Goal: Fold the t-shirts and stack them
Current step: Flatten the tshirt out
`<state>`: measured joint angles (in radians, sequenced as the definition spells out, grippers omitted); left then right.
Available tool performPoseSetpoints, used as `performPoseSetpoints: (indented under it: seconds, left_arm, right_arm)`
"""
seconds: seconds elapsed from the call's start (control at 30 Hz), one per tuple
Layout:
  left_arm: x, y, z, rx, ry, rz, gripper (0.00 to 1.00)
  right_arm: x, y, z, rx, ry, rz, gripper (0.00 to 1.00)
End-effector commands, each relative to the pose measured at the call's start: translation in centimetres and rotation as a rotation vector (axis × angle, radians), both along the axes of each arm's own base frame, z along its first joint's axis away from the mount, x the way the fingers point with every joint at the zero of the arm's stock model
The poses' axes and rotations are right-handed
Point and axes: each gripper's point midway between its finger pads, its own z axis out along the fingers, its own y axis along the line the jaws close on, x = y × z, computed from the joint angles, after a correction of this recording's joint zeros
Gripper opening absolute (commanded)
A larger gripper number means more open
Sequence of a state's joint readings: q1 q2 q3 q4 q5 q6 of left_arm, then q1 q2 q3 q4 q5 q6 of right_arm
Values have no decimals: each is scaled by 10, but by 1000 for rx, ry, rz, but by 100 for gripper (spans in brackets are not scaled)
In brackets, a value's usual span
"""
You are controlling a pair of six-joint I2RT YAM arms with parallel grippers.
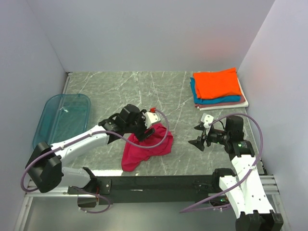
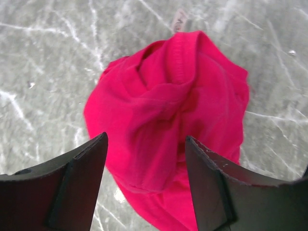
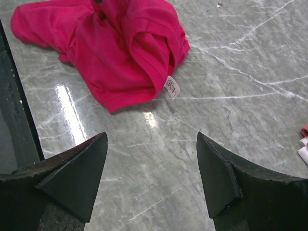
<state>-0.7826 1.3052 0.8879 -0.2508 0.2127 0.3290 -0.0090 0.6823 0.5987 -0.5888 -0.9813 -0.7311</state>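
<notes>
Loosely crumpled magenta-red t-shirt (image 1: 144,147) lies unfolded.

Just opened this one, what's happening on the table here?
It's a t-shirt folding job, partway through. A magenta-red shirt lies crumpled on the table, not yet folded. The left tool hangs over it, jaws open, gripping nothing. The right tool, also open, hovers over bare tabletop beside it. A folded stack, orange on top, sits at the far right corner.
</notes>
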Motion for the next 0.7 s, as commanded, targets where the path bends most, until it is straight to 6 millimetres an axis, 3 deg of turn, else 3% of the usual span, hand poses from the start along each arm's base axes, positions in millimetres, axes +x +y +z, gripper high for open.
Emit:
performPoseSetpoints:
  seconds: [0.0, 0.17, 0.3, 0.43, 0.67]
  left_arm:
    - [9, 8, 17, -37, -52, 97, 71]
    - [-4, 28, 21, -101, -19, 214, 75]
    - [-13, 41, 4, -73, -25, 209, 77]
    - [-8, 45, -6, -14, -46, 197, 76]
    - [9, 43, -15, 60, 0, 192, 66]
  right_arm:
    - [-2, 3, 4, 5, -32, 24, 80]
    - [-3, 4, 4, 11, -29, 35, 80]
    - [-4, 5, 3, 13, -22, 38, 80]
    - [-4, 5, 3, 15, -21, 40, 80]
    - [-4, 5, 1, 13, -7, 42, 80]
